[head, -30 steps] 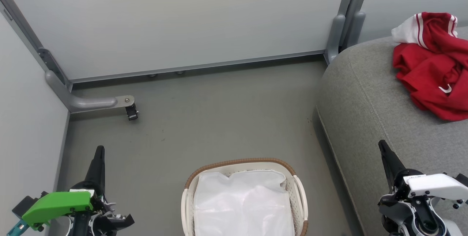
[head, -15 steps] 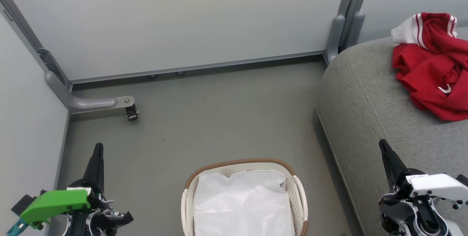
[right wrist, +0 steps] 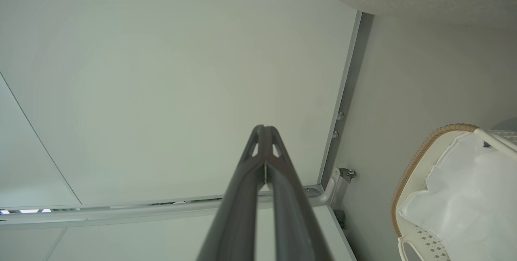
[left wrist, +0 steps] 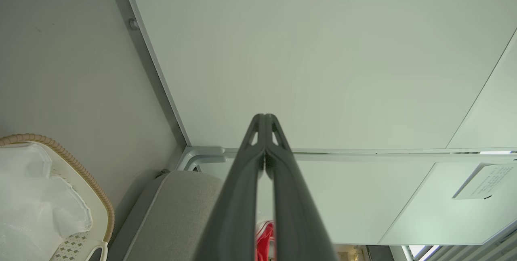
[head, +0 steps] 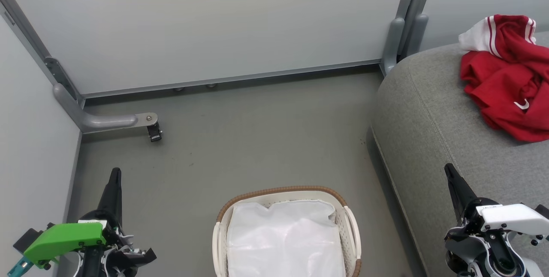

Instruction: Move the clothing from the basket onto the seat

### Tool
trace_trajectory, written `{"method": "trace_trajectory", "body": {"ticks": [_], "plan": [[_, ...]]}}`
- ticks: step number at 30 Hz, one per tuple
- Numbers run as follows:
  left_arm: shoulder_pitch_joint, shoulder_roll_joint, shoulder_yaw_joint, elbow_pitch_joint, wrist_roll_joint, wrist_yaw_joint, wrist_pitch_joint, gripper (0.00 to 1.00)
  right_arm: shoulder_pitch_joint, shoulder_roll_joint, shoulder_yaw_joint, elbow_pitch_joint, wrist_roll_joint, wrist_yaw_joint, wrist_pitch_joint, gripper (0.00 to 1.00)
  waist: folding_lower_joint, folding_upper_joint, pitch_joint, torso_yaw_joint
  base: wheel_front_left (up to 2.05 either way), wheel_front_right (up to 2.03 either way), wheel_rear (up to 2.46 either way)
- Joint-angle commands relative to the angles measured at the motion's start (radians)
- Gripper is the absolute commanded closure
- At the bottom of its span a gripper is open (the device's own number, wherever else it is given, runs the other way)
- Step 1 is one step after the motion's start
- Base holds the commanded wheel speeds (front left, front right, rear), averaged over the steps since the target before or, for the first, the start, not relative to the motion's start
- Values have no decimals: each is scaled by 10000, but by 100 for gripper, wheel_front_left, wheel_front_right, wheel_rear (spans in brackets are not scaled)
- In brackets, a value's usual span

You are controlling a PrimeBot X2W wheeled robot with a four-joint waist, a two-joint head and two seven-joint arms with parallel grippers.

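The red clothing [head: 508,82] with white panels and striped trim lies crumpled on the grey seat [head: 433,114] at the right; a sliver of the clothing [left wrist: 264,241] peeks between my left fingers. The white basket [head: 351,221] with its brown woven rim stands on the floor at bottom centre, holding just its white liner [head: 285,240]. My left gripper [head: 115,173] is shut and empty at the lower left, left of the basket. Shut and empty too, my right gripper [head: 448,168] hovers over the seat's front edge. In the wrist views the left gripper [left wrist: 265,116] and right gripper [right wrist: 264,127] point at pale wall panels.
Pale partition walls [head: 206,24] close off the back and left. A grey bracket with a small caster [head: 152,131] juts from the left corner. Bare grey floor [head: 257,140] lies between basket and back wall. The basket [left wrist: 80,172] and seat [left wrist: 177,212] sit near each other.
The left gripper has barely moved in the head view. Clothing, basket and right gripper hold their places.
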Motion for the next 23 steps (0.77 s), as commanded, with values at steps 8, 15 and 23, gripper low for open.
{"method": "trace_trajectory", "body": {"ticks": [8,15,23], "plan": [[-107,54,27,-22,-33,-64,33,100,-75,-59,-24,-44,37,-3,12,100,0,0,0,0,0,0,0],[-107,55,27,-23,-34,-65,32,100,-74,-59,-24,-44,38,-3,11,100,0,0,0,0,0,0,0],[-107,55,26,-22,-34,-65,32,100,-74,-59,-23,-45,38,-3,11,100,0,0,0,0,0,0,0]]}}
